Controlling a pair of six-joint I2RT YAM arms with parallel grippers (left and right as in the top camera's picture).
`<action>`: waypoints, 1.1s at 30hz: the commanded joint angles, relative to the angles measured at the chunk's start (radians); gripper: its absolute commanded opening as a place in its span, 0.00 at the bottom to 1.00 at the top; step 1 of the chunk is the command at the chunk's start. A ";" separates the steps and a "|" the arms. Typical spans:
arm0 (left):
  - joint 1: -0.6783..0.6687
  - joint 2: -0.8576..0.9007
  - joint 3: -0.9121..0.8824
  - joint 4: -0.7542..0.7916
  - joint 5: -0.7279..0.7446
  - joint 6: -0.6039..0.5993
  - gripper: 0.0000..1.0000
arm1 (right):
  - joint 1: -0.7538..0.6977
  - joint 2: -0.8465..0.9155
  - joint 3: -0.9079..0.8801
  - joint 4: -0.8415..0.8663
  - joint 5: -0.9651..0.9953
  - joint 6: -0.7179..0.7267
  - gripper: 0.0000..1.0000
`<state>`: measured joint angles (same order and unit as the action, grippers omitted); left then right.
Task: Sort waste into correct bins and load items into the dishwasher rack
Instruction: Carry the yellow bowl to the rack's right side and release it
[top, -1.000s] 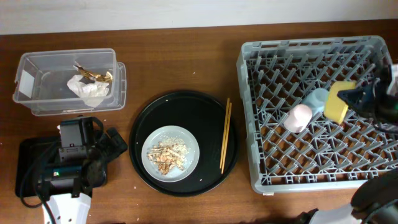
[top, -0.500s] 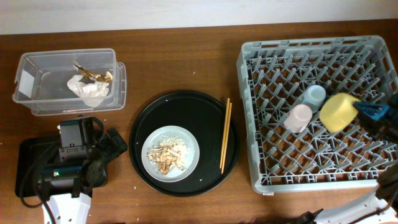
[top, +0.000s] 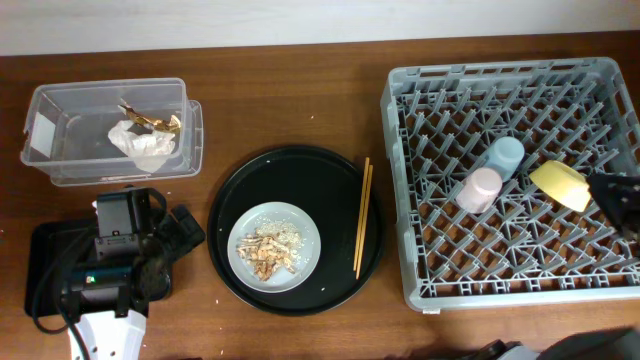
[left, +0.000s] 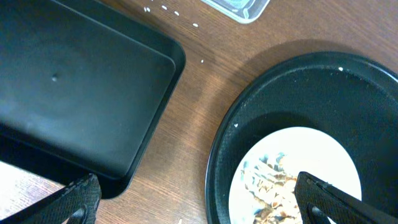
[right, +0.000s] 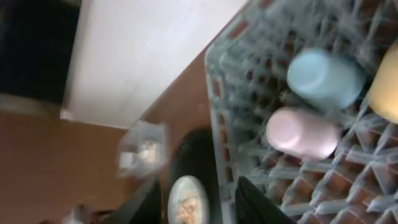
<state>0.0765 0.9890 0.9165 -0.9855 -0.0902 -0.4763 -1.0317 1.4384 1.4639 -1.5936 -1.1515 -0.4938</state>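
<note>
The grey dishwasher rack (top: 440, 270) fills the right side. In it lie a pink cup (top: 479, 188), a blue cup (top: 504, 155) and a yellow bowl (top: 560, 185), tilted on its side among the pegs. My right gripper (top: 613, 193) hovers just right of the bowl, open, holding nothing. A grey plate (top: 274, 246) carries crumbly food scraps (top: 266, 250). Wooden chopsticks (top: 363, 216) lie beside it. A crumpled wrapper (top: 142, 142) sits in the clear box (top: 60, 110). My left gripper (left: 199, 211) is wide open over the gap beside the shallow black tray (left: 74, 99).
Plate and chopsticks rest on a large round black tray (top: 330, 170) at the table's middle. The left arm (top: 110, 275) covers much of the shallow black tray in the overhead view. The right wrist view is blurred, showing the cups (right: 301, 134) and the rack (right: 249, 124).
My right gripper has opened and let go of the yellow bowl, which now lies in the rack. That arm has drawn back toward the rack's right edge. The left arm has not moved.
</note>
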 joint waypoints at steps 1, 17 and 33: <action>0.005 -0.007 0.014 0.000 -0.004 -0.009 0.99 | 0.085 -0.060 0.005 0.344 0.373 0.544 0.21; 0.005 -0.007 0.014 0.000 -0.004 -0.009 0.99 | 0.480 0.378 0.006 0.669 1.213 0.874 0.04; 0.005 -0.007 0.014 0.000 -0.004 -0.009 0.99 | 0.481 0.220 0.006 0.615 1.164 0.872 0.10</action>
<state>0.0765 0.9890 0.9165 -0.9848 -0.0902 -0.4767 -0.5552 1.5852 1.4723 -1.0237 -0.0399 0.3847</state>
